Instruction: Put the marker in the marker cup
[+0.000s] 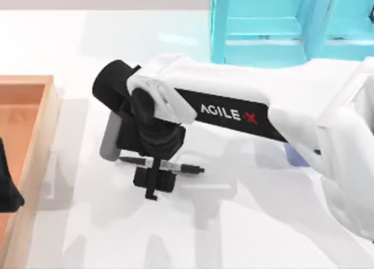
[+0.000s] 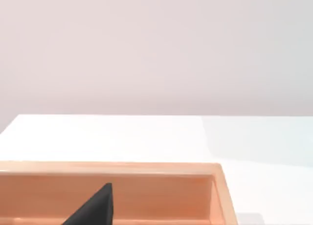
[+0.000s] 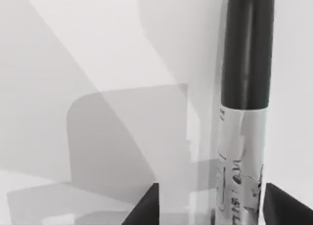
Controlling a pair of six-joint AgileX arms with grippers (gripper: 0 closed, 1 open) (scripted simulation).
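The marker lies flat on the white table left of centre, its black ends pointing left and right. My right gripper hangs right over its pale middle, open, with a finger on each side. In the right wrist view the marker runs between the two dark fingertips, closer to one of them, and nothing grips it. The marker cup shows as a small periwinkle patch under my right forearm; the rest of it is hidden. My left gripper is parked at the left edge over a wooden tray.
A shallow wooden tray occupies the left side; its rim also appears in the left wrist view. A large turquoise shelf stands at the back right. My right arm spans the table from right to centre.
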